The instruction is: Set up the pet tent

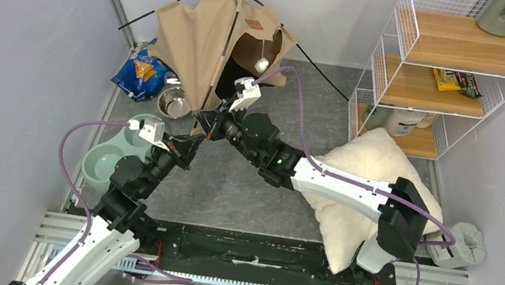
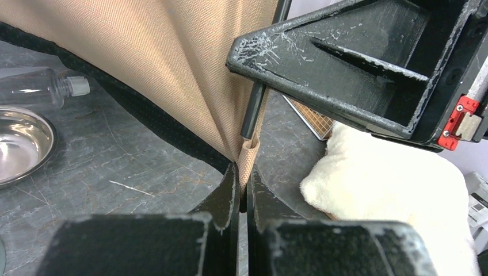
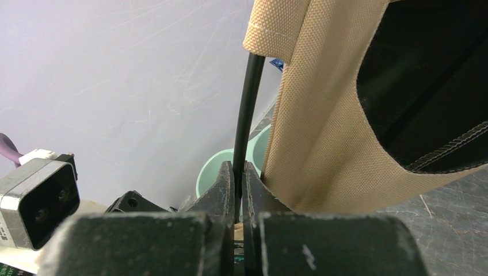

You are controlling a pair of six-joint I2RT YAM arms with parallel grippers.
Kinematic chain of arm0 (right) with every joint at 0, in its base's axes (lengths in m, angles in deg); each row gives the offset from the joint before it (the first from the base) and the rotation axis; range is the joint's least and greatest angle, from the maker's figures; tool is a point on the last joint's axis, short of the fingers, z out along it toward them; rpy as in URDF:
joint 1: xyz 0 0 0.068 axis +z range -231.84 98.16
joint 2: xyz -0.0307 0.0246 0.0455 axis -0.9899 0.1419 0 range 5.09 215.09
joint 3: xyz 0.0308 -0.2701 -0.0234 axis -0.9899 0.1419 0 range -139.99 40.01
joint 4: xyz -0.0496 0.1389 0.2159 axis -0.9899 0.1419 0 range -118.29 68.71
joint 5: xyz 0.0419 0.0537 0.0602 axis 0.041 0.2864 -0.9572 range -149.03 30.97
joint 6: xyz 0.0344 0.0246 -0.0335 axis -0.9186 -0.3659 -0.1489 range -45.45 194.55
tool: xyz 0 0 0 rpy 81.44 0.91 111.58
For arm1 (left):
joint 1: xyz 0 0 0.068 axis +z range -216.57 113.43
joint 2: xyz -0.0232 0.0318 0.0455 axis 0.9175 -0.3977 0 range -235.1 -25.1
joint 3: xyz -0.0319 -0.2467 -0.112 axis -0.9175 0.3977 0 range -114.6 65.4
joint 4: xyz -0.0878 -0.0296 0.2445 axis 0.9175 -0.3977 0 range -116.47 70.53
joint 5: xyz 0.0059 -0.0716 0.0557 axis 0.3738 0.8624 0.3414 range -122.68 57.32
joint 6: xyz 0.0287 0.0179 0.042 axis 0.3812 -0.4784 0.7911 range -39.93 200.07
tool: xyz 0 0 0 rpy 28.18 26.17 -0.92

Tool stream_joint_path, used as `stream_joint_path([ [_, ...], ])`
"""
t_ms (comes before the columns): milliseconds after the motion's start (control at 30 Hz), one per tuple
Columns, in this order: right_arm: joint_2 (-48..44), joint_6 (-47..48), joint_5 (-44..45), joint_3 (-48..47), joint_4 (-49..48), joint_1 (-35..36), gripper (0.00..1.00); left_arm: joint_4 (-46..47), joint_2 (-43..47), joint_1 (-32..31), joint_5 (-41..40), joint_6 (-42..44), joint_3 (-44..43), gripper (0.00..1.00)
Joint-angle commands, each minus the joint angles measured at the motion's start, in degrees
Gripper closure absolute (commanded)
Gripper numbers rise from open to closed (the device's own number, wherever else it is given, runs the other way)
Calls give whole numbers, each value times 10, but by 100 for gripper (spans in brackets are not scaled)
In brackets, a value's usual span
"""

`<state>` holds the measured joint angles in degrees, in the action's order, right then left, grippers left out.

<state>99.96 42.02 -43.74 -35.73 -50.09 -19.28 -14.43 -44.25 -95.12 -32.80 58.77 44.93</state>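
Observation:
The pet tent [image 1: 205, 35], tan canvas with thin black poles, stands half raised at the back of the floor, with its dark doorway facing right. In the left wrist view my left gripper [image 2: 244, 183] is shut on a tan fabric pocket [image 2: 248, 155] at the tent's lower corner. The end of a black pole [image 2: 255, 109] sits in that pocket. My right gripper [image 3: 239, 175] is shut on the same black pole [image 3: 248, 109], just above the left one, beside the tent wall [image 3: 322, 138]. From above, both grippers meet below the tent, left [image 1: 187, 150] and right [image 1: 205, 122].
A fluffy white pillow [image 1: 371, 181] lies on the right under my right arm. A white wire shelf [image 1: 454, 66] stands at the back right. On the left are a steel bowl [image 1: 174, 104], a green double bowl [image 1: 109, 160], a blue bag [image 1: 140, 71] and a clear bottle [image 2: 34, 89].

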Motion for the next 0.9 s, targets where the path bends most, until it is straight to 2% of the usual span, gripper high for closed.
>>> stream_joint_path([
  [0,-55,10,125,-11,-134,-62,100,-87,2,-9,60,-2,-13,98],
  [467,-48,8,106,1,-113,-58,100,-80,-6,-9,57,-13,-29,98],
  [867,-44,28,83,2,-114,-18,100,-68,-21,-9,54,-19,-42,98],
])
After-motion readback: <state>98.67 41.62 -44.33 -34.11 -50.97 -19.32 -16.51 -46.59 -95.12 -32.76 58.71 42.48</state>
